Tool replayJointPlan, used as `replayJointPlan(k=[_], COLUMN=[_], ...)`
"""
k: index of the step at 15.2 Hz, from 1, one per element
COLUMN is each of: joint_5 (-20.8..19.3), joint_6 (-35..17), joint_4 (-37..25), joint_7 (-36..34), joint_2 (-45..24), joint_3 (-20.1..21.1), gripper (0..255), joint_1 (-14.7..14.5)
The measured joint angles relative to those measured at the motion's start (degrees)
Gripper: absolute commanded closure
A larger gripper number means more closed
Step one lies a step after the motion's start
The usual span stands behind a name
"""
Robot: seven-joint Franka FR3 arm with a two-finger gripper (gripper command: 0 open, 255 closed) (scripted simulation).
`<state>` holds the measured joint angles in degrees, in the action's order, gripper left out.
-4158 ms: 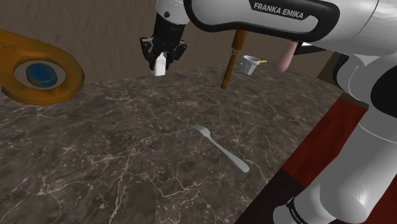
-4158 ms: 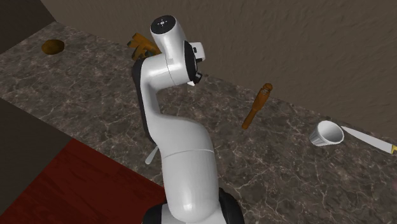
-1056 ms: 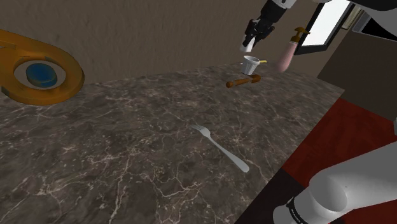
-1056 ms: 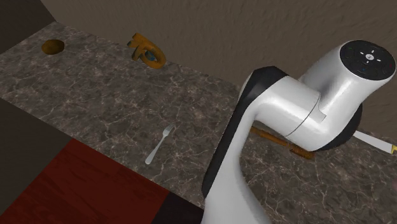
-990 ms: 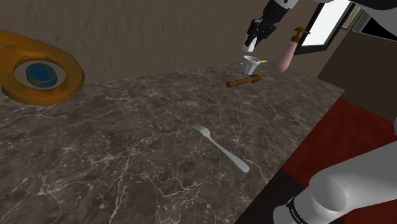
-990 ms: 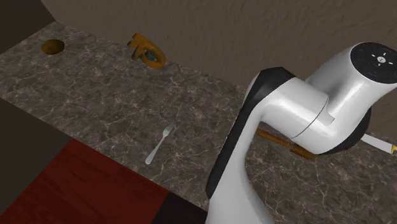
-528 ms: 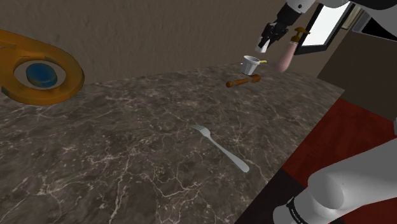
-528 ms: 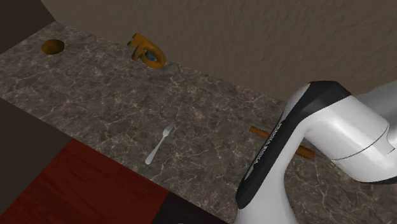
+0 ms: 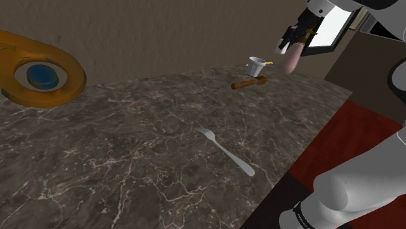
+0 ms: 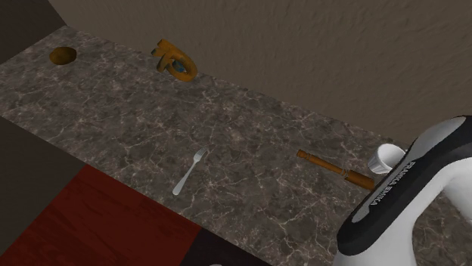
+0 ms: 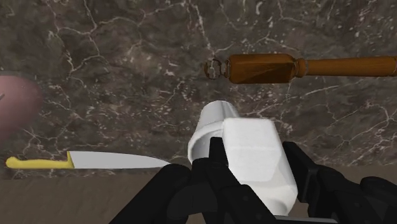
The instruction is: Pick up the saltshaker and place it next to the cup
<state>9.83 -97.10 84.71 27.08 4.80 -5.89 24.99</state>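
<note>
My black gripper (image 9: pixel 291 40) hangs above the far right end of the marble counter, shut on a white saltshaker (image 9: pixel 285 47). In the wrist view the saltshaker (image 11: pixel 254 149) is clasped between both fingers of the gripper (image 11: pixel 257 170). A small white cup (image 9: pixel 256 65) stands upright on the counter, below the gripper and to its left in the shoulder view. The wrist view has the cup (image 11: pixel 212 126) just beyond the saltshaker, partly hidden by it. My arm covers part of the cup (image 10: pixel 386 157) in the second exterior view.
A brown wooden pin (image 9: pixel 249 82) lies flat beside the cup. Near it are a yellow-handled knife (image 11: pixel 89 161) and a pinkish rounded object (image 9: pixel 291 60). A fork (image 9: pixel 226 151) lies mid-counter. An orange piece with a blue centre (image 9: pixel 39 75) and a small brown bowl (image 10: pixel 63 55) sit far away.
The gripper has carried the saltshaker toward the shoulder view's right, from left of the cup to above and right of it. The wooden pin, tilted upright earlier, now lies flat.
</note>
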Motion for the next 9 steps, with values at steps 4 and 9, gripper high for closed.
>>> replayJointPlan(k=[4,9], joint_5=[2.0,4.2], joint_6=[2.3,3.0], joint_4=[-6.4,-10.2], joint_7=[4.7,9.6], joint_2=[-5.0,-9.4], joint_3=[-2.8,-5.3], gripper=[255,255], joint_1=[2.3,5.1])
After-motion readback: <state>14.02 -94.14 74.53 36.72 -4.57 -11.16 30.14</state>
